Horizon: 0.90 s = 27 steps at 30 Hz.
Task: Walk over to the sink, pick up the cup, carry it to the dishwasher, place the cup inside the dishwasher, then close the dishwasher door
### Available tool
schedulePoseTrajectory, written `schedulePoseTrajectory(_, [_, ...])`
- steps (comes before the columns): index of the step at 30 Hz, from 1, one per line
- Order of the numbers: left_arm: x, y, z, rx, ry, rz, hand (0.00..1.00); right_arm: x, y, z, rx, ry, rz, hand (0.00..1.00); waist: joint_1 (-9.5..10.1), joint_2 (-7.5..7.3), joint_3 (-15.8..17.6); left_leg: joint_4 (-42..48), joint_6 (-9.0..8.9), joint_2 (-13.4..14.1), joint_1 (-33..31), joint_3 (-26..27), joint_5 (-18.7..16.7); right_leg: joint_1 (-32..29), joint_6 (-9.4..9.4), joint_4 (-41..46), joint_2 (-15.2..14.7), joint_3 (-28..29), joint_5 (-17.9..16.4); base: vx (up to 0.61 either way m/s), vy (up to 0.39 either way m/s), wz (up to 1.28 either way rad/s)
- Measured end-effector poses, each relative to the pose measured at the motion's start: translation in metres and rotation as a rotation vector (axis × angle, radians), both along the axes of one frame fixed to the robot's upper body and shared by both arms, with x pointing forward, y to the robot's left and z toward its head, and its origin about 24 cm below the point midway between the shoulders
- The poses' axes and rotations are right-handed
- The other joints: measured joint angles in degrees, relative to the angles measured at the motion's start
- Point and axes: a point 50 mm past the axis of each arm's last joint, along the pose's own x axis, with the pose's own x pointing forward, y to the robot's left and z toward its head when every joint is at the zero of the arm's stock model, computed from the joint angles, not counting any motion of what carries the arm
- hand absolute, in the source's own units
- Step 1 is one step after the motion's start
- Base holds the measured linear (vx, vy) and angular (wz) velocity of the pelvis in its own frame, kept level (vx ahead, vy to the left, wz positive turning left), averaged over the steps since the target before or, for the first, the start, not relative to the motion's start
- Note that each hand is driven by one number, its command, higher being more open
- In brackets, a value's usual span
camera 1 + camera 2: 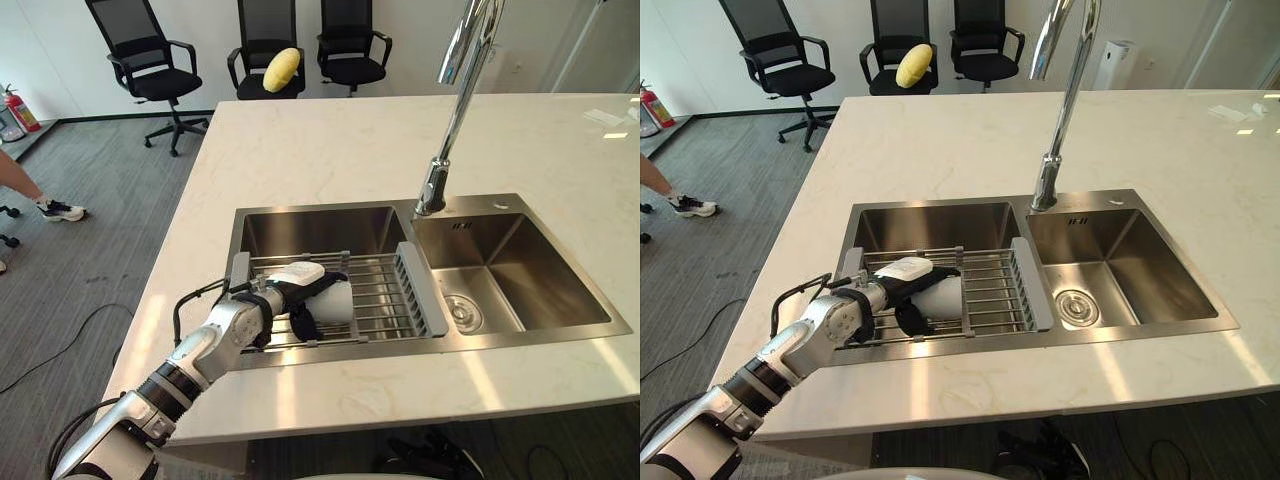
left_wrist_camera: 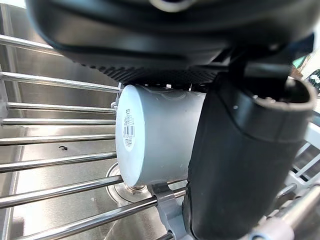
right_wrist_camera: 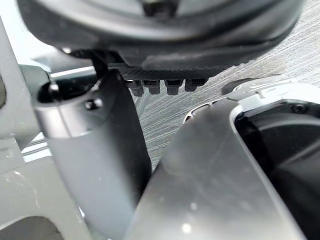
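A pale, marbled table (image 1: 330,150) stands in an office room with grey carpet floor (image 1: 90,250). Beyond it, from eleven to twelve o'clock, are three black chairs (image 1: 150,60), and a yellow cushion-like thing (image 1: 281,69) lies on the middle one. A red fire extinguisher (image 1: 20,108) stands at ten o'clock. A person's leg and shoe (image 1: 62,210) show at nine o'clock.

Set into the table is a steel double sink (image 1: 540,340), with a tall chrome faucet (image 1: 455,120) rising at twelve o'clock between the basins. The basin at three o'clock holds nothing but its drain (image 1: 463,312). A wire rack (image 1: 385,295) with a grey plastic end spans the six-o'clock half of the nine-o'clock basin.

The cup (image 1: 335,300), pale grey, lies on its side on the rack bars. The left hand (image 1: 290,290) is just starting to close round it, with dark fingers curling over and under its body.

The left wrist view shows what the head views do not. The cup's flat base faces out and bears a small white label (image 2: 128,131) whose print is too small to read. The thumb lies against the cup's wall, and the basin's drain shows under the bars.

The right hand (image 3: 160,35) shows in its wrist view above striped grey floor. It is open.
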Motion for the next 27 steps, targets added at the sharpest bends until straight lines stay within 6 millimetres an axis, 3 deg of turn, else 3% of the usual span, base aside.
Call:
schedulePoseTrajectory(18, [0.002,0.018,0.016,-0.190,0.010,0.038,0.00,0.000,-0.001,-0.001,0.016,0.005,0.007,1.00,0.15,-0.01,1.2,-0.3,0.03,-0.2,-0.4,-1.0,0.0,0.3,-0.04,-0.9,-0.2,-0.6,0.1,0.00,0.000,0.02])
schedulePoseTrajectory(22, [0.000,0.019,0.043,-0.362,-0.089,0.041,0.00,0.002,-0.001,-0.001,0.015,-0.001,0.008,1.00,0.70,-0.06,1.2,-0.2,0.11,-0.3,-1.1,-1.3,0.1,-0.4,-0.03,-0.8,-0.1,-0.2,0.1,0.00,0.000,0.00])
schedulePoseTrajectory(24, [-0.001,0.020,0.070,-0.528,-0.196,0.037,0.00,0.001,-0.001,-0.001,0.013,-0.001,0.008,1.00,1.40,-0.08,1.2,0.1,0.15,-0.3,-1.2,-2.4,0.1,-0.5,-0.03,-0.8,0.0,0.3,0.1,0.00,0.000,0.00])
schedulePoseTrajectory(27, [-0.009,0.023,0.094,-0.693,-0.300,0.016,0.00,0.002,0.000,-0.002,0.013,-0.003,0.006,1.00,1.68,-0.14,1.2,0.3,0.16,-0.2,-1.4,-3.3,0.1,-0.5,-0.03,-0.7,0.0,0.2,0.0,-0.01,-0.006,0.03])
